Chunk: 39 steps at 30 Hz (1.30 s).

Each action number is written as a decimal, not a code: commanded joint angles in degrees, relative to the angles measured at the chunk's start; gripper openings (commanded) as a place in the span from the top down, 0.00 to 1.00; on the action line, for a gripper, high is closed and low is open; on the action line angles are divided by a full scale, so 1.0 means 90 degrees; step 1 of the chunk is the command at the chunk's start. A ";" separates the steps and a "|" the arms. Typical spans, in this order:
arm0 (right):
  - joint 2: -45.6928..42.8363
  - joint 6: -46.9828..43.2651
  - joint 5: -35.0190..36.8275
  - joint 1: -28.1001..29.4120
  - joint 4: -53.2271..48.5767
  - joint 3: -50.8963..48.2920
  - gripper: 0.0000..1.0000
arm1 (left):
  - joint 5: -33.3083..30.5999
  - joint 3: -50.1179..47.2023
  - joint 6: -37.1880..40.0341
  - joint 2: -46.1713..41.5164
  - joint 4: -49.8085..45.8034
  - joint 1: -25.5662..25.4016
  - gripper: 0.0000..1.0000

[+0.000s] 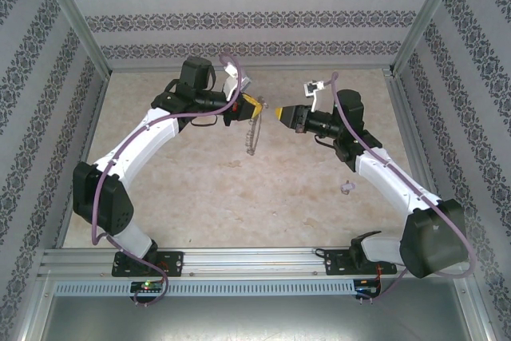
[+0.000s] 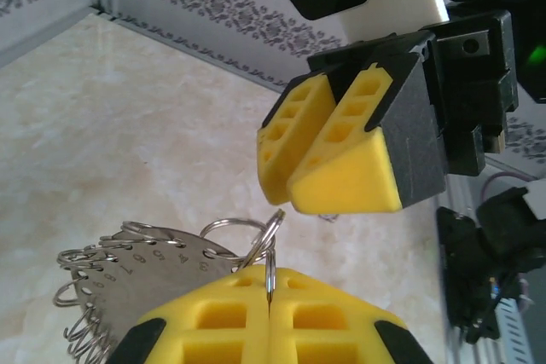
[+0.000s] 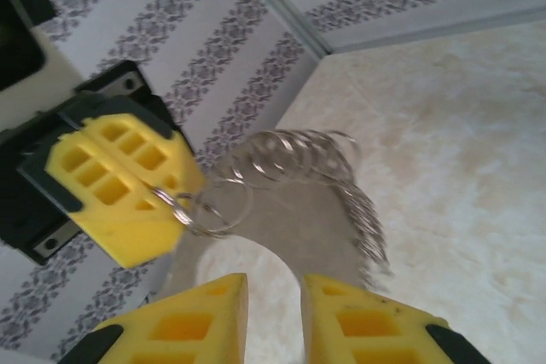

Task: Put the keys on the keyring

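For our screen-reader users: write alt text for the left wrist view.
The left gripper, yellow fingers shut, pinches a thin wire ring of the keyring, a grey numbered plate fringed with wire loops. The right gripper points sideways at it from close by, over a beige table.

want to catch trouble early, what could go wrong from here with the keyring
The left gripper pinches the keyring by one thin rim loop; the hanging hoop could swing or slip out.
The right gripper, empty, sits close by and might knock the hoop.
The key lies apart on the table, so closing here would catch only loops.
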 commanded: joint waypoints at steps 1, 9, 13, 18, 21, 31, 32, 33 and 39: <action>0.0022 -0.0105 -0.0511 0.0073 0.0570 0.0247 0.76 | 0.0726 0.0058 -0.0238 -0.0025 0.0523 0.0079 1.00; -0.0168 0.0204 -0.0648 -0.0016 0.1131 -0.0072 0.75 | 0.1171 0.0009 -0.0481 -0.0065 0.0691 0.0110 1.00; -0.0411 0.0261 -0.0703 -0.0029 0.1117 -0.0211 0.72 | 0.1261 -0.0063 -0.0510 -0.0138 0.0646 0.0129 1.00; -0.0813 0.0436 -0.0736 0.0009 0.1162 -0.0485 0.75 | 0.1303 -0.0156 -0.0606 -0.0219 0.0689 0.0129 1.00; -0.1015 0.0508 -0.0832 0.0144 0.1141 -0.0501 0.79 | 0.1296 -0.0168 -0.0646 -0.0227 0.0691 0.0136 1.00; -0.0801 0.0552 -0.0893 0.0535 0.1154 -0.0239 0.88 | 0.1417 -0.0132 -0.0646 -0.0220 0.0599 0.0134 1.00; -0.0729 0.0531 -0.0867 0.0529 0.1155 -0.0183 0.89 | 0.1453 -0.0127 -0.0646 -0.0223 0.0576 0.0133 1.00; -0.0640 0.0509 -0.0835 0.0520 0.1164 -0.0122 0.89 | 0.1497 -0.0116 -0.0637 -0.0230 0.0565 0.0136 1.00; -0.0094 0.0651 -0.0752 0.0308 0.1586 0.0185 0.90 | 0.1797 -0.0115 -0.0570 -0.0268 0.0372 0.0135 1.00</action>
